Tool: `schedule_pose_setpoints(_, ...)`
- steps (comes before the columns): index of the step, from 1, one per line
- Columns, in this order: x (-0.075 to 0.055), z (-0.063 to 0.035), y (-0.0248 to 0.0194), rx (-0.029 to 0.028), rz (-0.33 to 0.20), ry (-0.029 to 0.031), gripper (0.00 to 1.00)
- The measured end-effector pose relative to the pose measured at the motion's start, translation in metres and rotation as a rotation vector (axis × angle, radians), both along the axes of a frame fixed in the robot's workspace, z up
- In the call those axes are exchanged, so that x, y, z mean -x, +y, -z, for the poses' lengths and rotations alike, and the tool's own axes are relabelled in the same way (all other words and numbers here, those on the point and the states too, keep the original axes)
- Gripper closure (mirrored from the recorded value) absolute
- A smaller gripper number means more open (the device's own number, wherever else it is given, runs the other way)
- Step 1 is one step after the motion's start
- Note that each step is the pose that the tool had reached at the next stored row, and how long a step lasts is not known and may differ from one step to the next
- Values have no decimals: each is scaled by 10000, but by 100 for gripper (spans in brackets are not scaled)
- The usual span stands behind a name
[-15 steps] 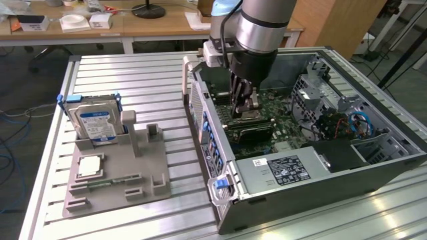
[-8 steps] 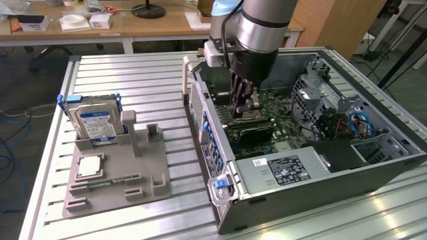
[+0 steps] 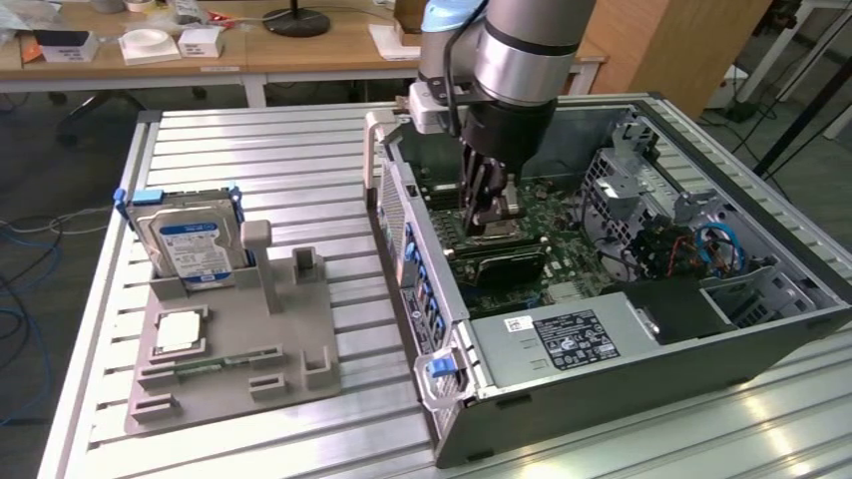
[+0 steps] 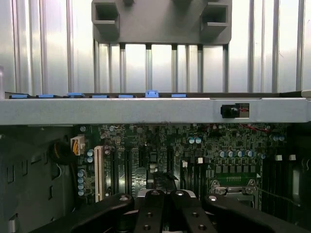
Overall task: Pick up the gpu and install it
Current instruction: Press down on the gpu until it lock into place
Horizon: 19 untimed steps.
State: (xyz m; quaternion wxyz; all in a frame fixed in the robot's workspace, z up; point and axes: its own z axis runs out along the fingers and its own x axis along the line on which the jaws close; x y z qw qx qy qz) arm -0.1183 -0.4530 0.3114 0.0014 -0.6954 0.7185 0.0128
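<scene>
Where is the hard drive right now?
The hard drive stands upright in the grey parts holder on the exterior view's left, on the slatted table, apart from the open computer case.

The motherboard (image 3: 533, 235) is dark green with silver-topped capacitors and one white expansion slot (image 4: 99, 172). The computer case (image 3: 639, 339) is grey metal with blue tabs (image 4: 151, 93) along its edge; its power supply carries a black label (image 3: 570, 337) with white print. The gripper (image 4: 165, 204) is black with silver screw heads. The hard drive (image 3: 194, 244) is silver with a blue-and-white label and blue side rails. The parts holder (image 3: 233, 349) is plain grey. The table (image 3: 239, 160) is ribbed silver aluminium.
</scene>
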Motion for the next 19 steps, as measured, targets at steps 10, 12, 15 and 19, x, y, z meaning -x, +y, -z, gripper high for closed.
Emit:
schedule_pose_setpoints(10,-20,0,0,0,0,1,89)
schedule_pose_setpoints(12,-26,0,0,0,0,2,89)
schedule_pose_setpoints(15,-32,0,0,1,-1,2,89)
schedule_pose_setpoints(19,-40,0,0,0,0,3,89)
